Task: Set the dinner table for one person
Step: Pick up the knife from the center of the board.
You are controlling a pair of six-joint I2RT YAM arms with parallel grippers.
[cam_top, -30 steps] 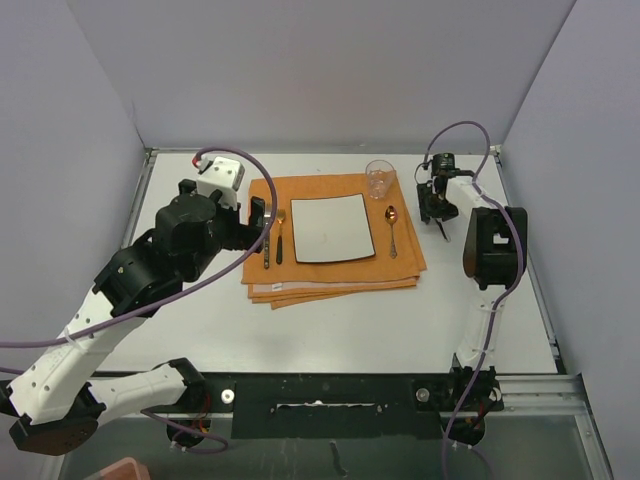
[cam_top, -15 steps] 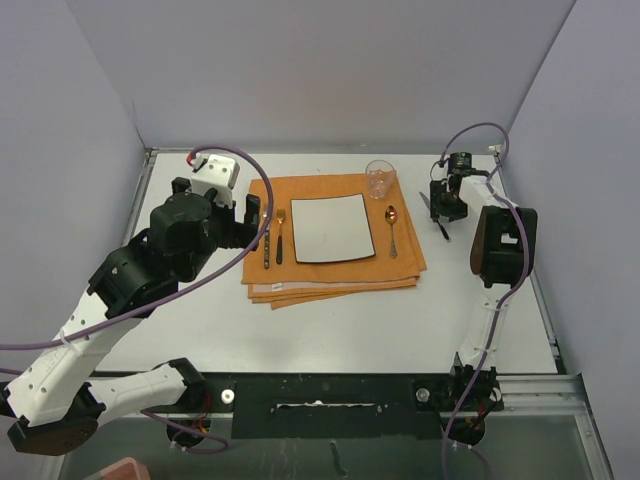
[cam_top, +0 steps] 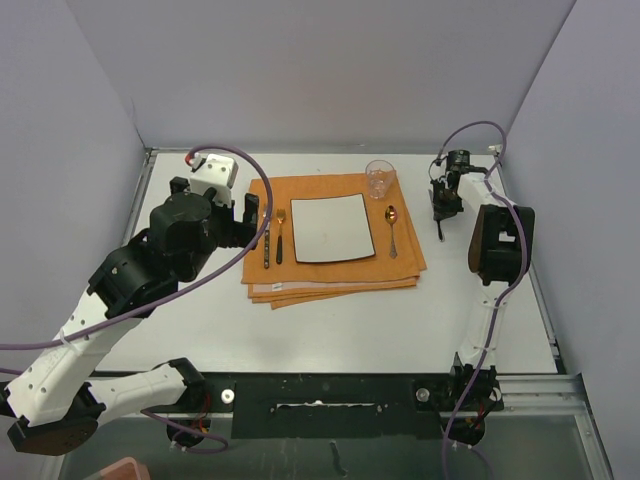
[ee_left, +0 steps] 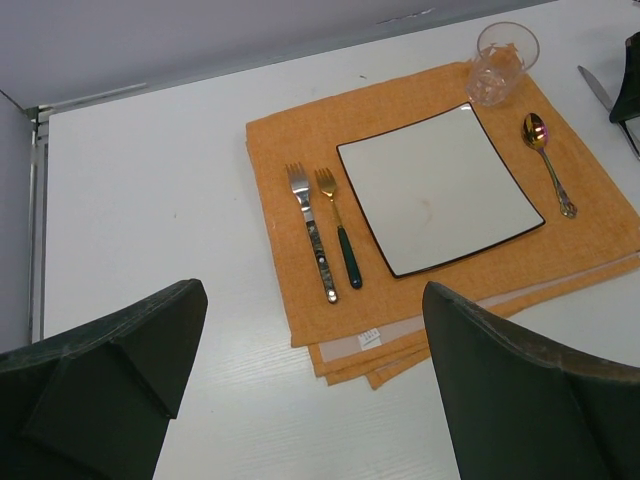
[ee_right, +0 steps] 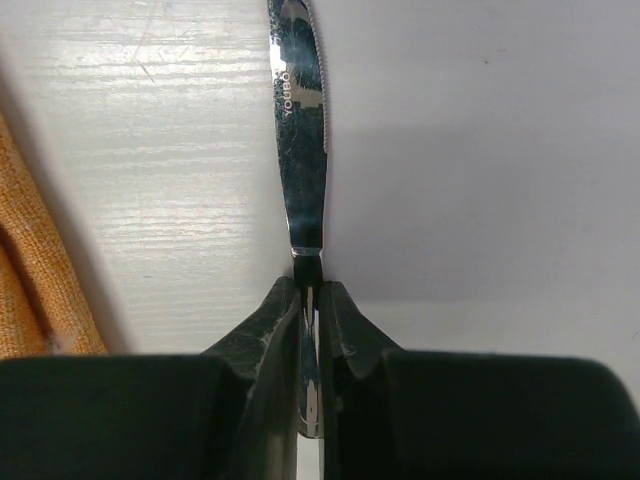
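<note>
the counter [cam_top: 330,330] is stretching out in front of both arms, and the place setting is sitting on its far middle part. an orange placemat [cam_top: 405,262] is lying there with a square white plate [cam_top: 333,228] resting at its centre. a silver fork [ee_left: 312,235] and a gold fork [ee_left: 338,225] are lying side by side on the cloth just left of the plate. a spoon [cam_top: 392,228] is lying on the cloth to the plate's right, and a glass [cam_top: 380,178] is standing at the cloth's far right corner. so most of the setting is looking done.

the knife [ee_right: 303,130] is the piece left: it is lying off the cloth, on bare counter to the right. the right hand [ee_right: 308,290] is pinching it tightly where blade meets handle; whether it is lifting clear i cannot tell. it probably needs carrying over beside the plate. the left hand [cam_top: 256,212] is hanging wide and empty near the placemat's left edge.
</note>
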